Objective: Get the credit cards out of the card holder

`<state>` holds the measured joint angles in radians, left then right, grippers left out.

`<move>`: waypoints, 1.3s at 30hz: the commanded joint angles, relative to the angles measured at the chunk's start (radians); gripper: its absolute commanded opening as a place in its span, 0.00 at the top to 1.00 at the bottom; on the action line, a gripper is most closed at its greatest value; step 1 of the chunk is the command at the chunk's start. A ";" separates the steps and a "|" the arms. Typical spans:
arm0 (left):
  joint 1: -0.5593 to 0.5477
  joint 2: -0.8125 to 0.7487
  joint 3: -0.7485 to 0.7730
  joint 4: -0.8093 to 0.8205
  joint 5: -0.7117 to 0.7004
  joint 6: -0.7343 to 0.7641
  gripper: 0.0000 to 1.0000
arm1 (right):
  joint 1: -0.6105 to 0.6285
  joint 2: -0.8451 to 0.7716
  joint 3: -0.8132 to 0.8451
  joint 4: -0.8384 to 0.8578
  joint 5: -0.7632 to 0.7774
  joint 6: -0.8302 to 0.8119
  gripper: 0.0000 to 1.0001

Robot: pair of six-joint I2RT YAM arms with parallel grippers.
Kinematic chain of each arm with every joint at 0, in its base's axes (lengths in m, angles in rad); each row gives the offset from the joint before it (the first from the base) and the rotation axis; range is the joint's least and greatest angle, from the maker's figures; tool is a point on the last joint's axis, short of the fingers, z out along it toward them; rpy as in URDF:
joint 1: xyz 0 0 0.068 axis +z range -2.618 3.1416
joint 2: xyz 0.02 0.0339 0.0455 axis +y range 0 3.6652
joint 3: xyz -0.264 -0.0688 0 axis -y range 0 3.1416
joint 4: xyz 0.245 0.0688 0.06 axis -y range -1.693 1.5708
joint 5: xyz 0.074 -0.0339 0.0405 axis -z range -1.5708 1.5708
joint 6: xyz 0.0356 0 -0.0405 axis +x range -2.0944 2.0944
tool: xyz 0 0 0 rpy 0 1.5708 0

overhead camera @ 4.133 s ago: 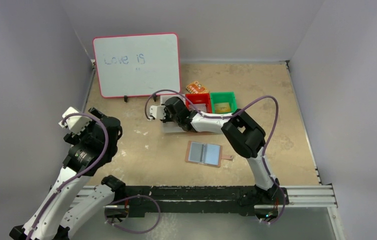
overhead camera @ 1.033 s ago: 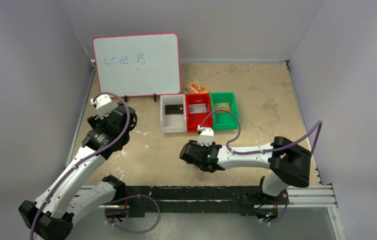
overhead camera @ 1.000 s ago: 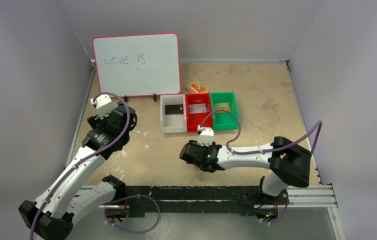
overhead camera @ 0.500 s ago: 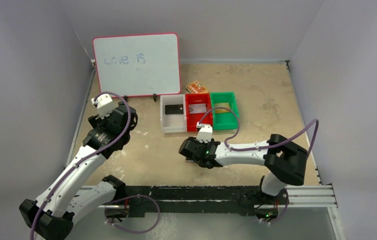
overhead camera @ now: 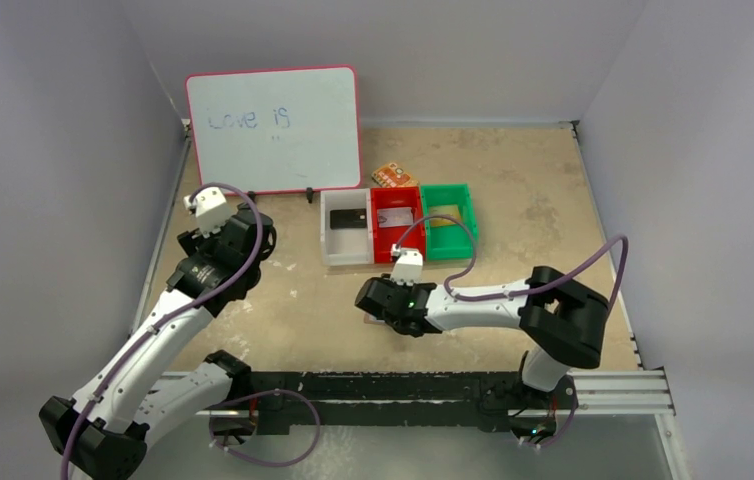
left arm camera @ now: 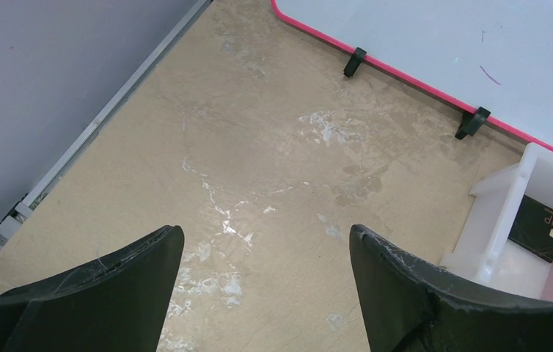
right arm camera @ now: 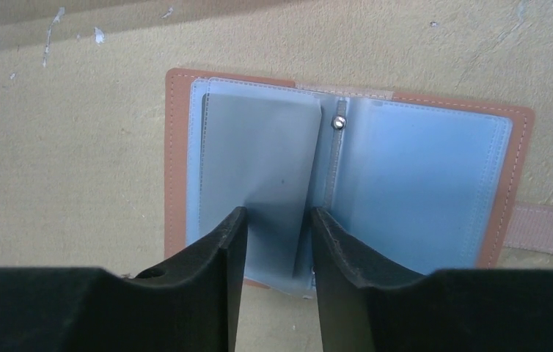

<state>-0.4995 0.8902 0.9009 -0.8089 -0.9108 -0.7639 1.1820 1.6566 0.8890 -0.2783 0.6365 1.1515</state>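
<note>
The card holder (right arm camera: 420, 176) lies open and flat on the table, tan-brown rim, pale blue sleeves inside, snap tab (right arm camera: 545, 229) sticking out at the right. My right gripper (right arm camera: 277, 213) hangs low over its left half, jaws a narrow gap apart, astride the near edge of the left sleeve. From above, the right gripper (overhead camera: 381, 302) hides the holder. A black credit card (left arm camera: 545, 227) lies in the white bin (overhead camera: 347, 245); another card (overhead camera: 400, 216) lies in the red bin. My left gripper (left arm camera: 266, 235) is wide open over bare table, left of the bins.
A green bin (overhead camera: 447, 240) stands right of the red bin (overhead camera: 383, 240). An orange patterned packet (overhead camera: 393, 175) lies behind them. A pink-framed whiteboard (overhead camera: 273, 128) leans at the back left. Grey walls close both sides.
My right arm came from the white bin down over the open card holder. In the last second it slid slightly left and its jaws narrowed. The left arm moved a little right and down.
</note>
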 commanded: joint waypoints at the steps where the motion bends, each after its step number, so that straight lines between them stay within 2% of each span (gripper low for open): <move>1: 0.005 0.001 0.002 0.026 0.005 0.021 0.17 | -0.016 -0.037 -0.052 0.039 -0.026 -0.004 0.64; 9: 0.003 0.017 0.002 0.028 0.016 0.027 0.17 | -0.082 -0.124 -0.168 0.225 -0.129 -0.054 0.87; 11: 0.004 0.022 0.002 0.031 0.020 0.029 0.17 | -0.104 -0.149 -0.204 0.278 -0.163 -0.065 1.00; 17: 0.004 0.025 -0.008 0.075 0.106 0.060 0.17 | -0.169 -0.216 -0.317 0.404 -0.247 -0.060 1.00; 19: 0.004 0.019 -0.017 0.121 0.195 0.076 0.17 | -0.184 -0.236 -0.348 0.444 -0.270 -0.056 1.00; 24: 0.002 -0.002 -0.122 0.409 0.710 0.027 0.23 | -0.213 -0.273 -0.441 0.591 -0.351 -0.029 1.00; 26: -0.017 0.021 -0.157 0.530 0.841 -0.022 0.23 | -0.221 -0.279 -0.479 0.631 -0.363 0.002 1.00; 28: -0.087 0.064 -0.159 0.586 0.842 -0.041 0.23 | -0.231 -0.286 -0.521 0.683 -0.379 0.029 1.00; 32: -0.299 0.196 -0.117 0.593 0.714 -0.034 0.22 | -0.252 -0.296 -0.598 0.782 -0.404 0.074 1.00; 39: -0.417 0.381 -0.134 0.746 0.689 -0.080 0.23 | -0.272 -0.297 -0.655 0.832 -0.425 0.115 1.00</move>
<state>-0.8845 1.2152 0.7544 -0.2214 -0.2108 -0.8043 0.9188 1.3586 0.2775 0.5491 0.2310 1.2324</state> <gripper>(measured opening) 0.775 0.004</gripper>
